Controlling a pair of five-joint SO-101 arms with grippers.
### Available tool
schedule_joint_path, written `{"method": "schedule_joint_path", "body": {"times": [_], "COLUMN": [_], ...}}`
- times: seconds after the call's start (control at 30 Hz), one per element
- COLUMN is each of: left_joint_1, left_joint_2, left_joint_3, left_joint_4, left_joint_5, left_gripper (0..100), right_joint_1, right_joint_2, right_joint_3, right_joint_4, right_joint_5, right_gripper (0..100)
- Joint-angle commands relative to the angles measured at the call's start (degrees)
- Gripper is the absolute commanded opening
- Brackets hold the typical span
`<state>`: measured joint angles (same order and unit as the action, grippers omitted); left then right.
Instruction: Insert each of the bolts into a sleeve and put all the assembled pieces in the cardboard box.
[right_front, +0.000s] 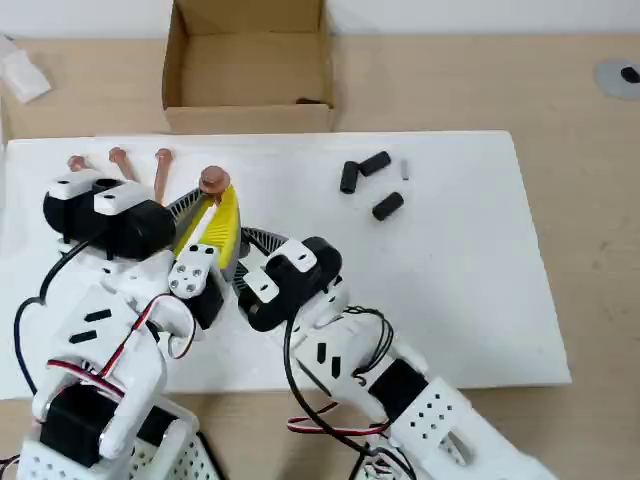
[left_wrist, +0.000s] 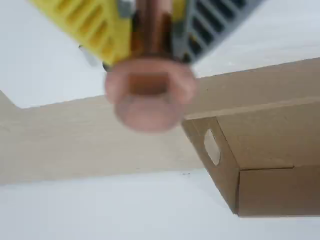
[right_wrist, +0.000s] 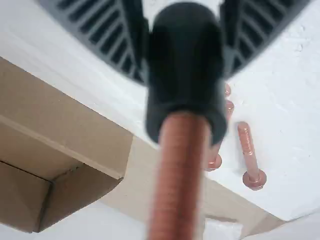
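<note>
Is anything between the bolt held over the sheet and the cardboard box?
Nothing visible does. Only bare white sheet lies between the bolt and the cardboard box; the loose bolts and sleeves lie off to either side.

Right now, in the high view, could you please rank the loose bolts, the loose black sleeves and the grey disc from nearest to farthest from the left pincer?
1. Loose bolts: just beside the left pincer, toward the white sheet's left corner.
2. Loose black sleeves: across the sheet, on its right half.
3. Grey disc: at the table's far right edge.
</note>
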<state>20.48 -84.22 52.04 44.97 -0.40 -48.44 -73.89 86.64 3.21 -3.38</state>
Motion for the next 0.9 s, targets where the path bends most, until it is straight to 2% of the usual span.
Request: {"method": "schedule_joint_path", "body": {"times": [0.0, 0.2, 0.57, 0.87], "left_joint_1": [-1.32, -4.22, -3.78, -3.69], "left_joint_2": [-0.13, -0.13, 0.31, 0.31], "left_joint_3": [-0.35, -0.35, -0.09, 3.69], "left_joint_4": [-1.67, -1.76, -1.85, -6.15], "left_joint_5": [-0.44, -0.44, -0.18, -0.09], "left_gripper": [1, 1, 1, 1], "right_joint_1": [-0.57, -0.57, -0.66, -0.57], "right_joint_2": [0.13, 0.13, 0.13, 0.13], "right_joint_3": [-1.98, -2.24, -2.24, -2.24], "right_joint_4": [-1.49, -1.49, -1.49, -1.49], "right_joint_5": [0.26, 0.26, 0.26, 0.26], "right_gripper": [0.9, 0.9, 0.9, 0.9]}}
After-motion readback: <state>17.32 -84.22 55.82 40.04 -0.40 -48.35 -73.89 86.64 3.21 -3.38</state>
